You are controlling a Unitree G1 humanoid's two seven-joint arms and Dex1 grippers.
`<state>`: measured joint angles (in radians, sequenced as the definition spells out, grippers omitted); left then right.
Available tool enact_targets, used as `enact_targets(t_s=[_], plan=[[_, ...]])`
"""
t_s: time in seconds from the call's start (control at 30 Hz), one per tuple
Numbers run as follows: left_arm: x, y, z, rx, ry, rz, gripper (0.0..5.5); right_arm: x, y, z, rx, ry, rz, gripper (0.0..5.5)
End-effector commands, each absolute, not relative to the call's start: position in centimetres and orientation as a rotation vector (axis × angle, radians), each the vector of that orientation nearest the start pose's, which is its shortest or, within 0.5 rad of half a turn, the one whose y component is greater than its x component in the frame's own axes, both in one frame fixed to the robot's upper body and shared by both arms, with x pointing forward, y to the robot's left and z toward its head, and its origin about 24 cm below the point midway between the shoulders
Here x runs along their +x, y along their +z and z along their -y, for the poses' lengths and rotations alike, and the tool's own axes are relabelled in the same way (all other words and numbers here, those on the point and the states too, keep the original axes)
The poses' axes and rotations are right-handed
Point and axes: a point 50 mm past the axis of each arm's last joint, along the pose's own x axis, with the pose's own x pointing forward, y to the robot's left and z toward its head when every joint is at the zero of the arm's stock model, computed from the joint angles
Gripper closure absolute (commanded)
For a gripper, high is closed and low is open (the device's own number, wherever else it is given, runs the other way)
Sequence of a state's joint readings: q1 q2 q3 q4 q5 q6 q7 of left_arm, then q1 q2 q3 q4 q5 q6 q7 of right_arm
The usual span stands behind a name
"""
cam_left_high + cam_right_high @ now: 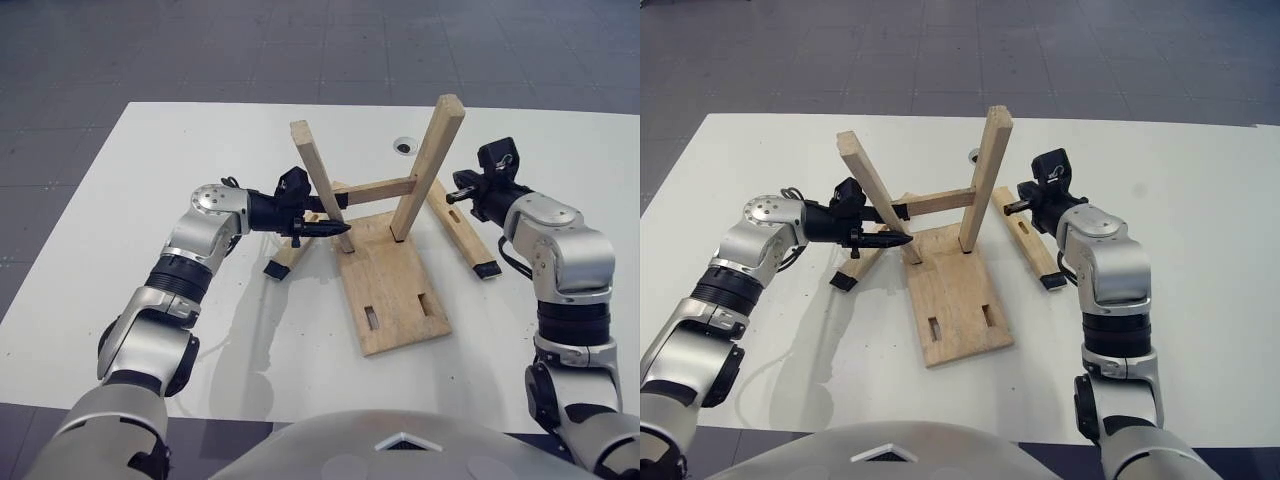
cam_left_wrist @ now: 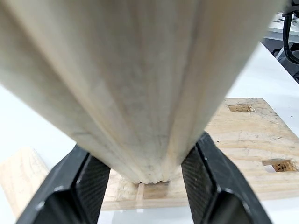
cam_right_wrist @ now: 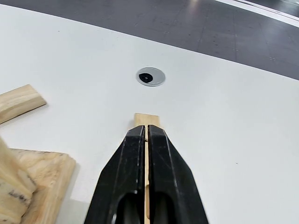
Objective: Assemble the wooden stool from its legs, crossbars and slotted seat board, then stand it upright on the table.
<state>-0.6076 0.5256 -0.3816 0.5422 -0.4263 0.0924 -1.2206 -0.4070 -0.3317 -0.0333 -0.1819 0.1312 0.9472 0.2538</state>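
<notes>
Wooden leg (image 1: 318, 175), gripped in our left jaws, is leaning toward 11 o'clock; we should be squaring it slowly into the board (image 1: 395, 290); right jaws are sitting closed.

Seen from the left wrist, the upright leg (image 2: 140, 84) is blurred and cut off at the edges, with much of the seat board (image 2: 247, 135) hidden behind it. The lying leg (image 3: 146, 119) is mostly covered by the right gripper (image 3: 146, 128).
</notes>
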Motion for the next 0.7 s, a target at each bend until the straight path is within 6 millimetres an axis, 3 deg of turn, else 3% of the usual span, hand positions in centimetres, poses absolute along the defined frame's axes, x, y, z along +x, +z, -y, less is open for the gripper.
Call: enact_targets(t_s=[0.03, 0.07, 0.13, 0.2, 0.27, 0.33, 0.53, 0.7], plan=[[29.6, 3.2, -17.2, 0.308, -1.339, -0.568, 3.45, 30.4, 11.9, 19.7, -0.187, 0.049, -0.378, 5.40], [29.6, 3.1, -17.2, 0.305, -1.337, -0.568, 3.45, 30.3, 12.2, 18.7, -0.192, 0.081, -0.364, 5.40], [29.3, 2.7, -17.0, 0.298, -1.331, -0.571, 3.45, 29.4, 13.4, 12.7, -0.089, 0.352, -0.318, 5.40], [29.1, 2.3, -16.7, 0.288, -1.335, -0.577, 3.45, 27.7, 15.0, 8.4, 0.005, 0.578, -0.274, 5.40], [29.0, 2.2, -16.3, 0.259, -1.341, -0.587, 3.45, 26.2, 16.2, 6.2, 0.040, 0.709, -0.251, 5.40], [28.9, 2.0, -16.2, 0.237, -1.345, -0.602, 3.45, 25.7, 16.6, 5.7, 0.045, 0.745, -0.254, 5.40], [28.6, 1.7, -16.3, 0.227, -1.360, -0.627, 3.45, 26.7, 15.7, 8.5, -0.040, 0.630, -0.306, 5.40], [28.1, 1.4, -16.3, 0.161, -1.385, -0.697, 3.45, 24.4, 15.2, 8.5, -0.148, 0.871, -0.410, 5.40]])
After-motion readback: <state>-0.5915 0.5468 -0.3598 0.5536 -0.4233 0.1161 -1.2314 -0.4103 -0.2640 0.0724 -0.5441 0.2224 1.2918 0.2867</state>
